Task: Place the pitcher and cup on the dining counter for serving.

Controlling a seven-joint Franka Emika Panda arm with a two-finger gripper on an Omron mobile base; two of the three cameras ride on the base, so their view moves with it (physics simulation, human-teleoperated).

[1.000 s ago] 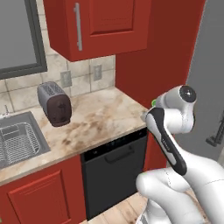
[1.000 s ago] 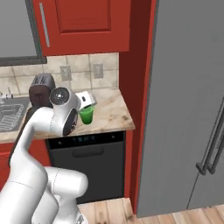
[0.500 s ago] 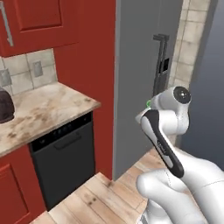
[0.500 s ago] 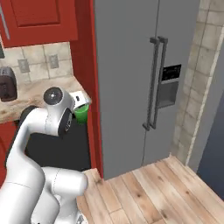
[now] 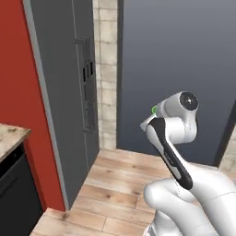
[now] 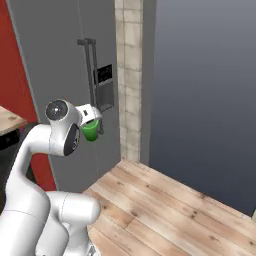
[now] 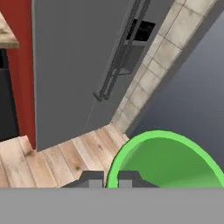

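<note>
The cup (image 6: 90, 131) is a small bright green tumbler held up in the air in front of the arm's raised wrist. My gripper (image 6: 93, 121) is shut on its rim from above. In the hand view the cup's green rim and inside (image 7: 170, 162) take up the lower right, and the two dark fingertips (image 7: 92, 178) pinch its near wall. From the left base view only a green sliver of the cup (image 5: 154, 109) peeks past the white wrist. The pitcher and the dining counter are out of view.
A tall grey fridge (image 6: 50, 60) with a vertical handle and a dispenser stands ahead on the left. Right of it are a tiled pillar (image 6: 132, 75) and a dark grey wall (image 6: 205, 90). Wooden floor (image 6: 170, 205) lies below. A counter corner (image 5: 9, 136) and black dishwasher (image 5: 14, 193) sit far left.
The base has turned, so the whole picture shifted: the counter, toaster and sink slid off to the left, and the fridge, pillar and dark wall came in. The cup stays gripped.
</note>
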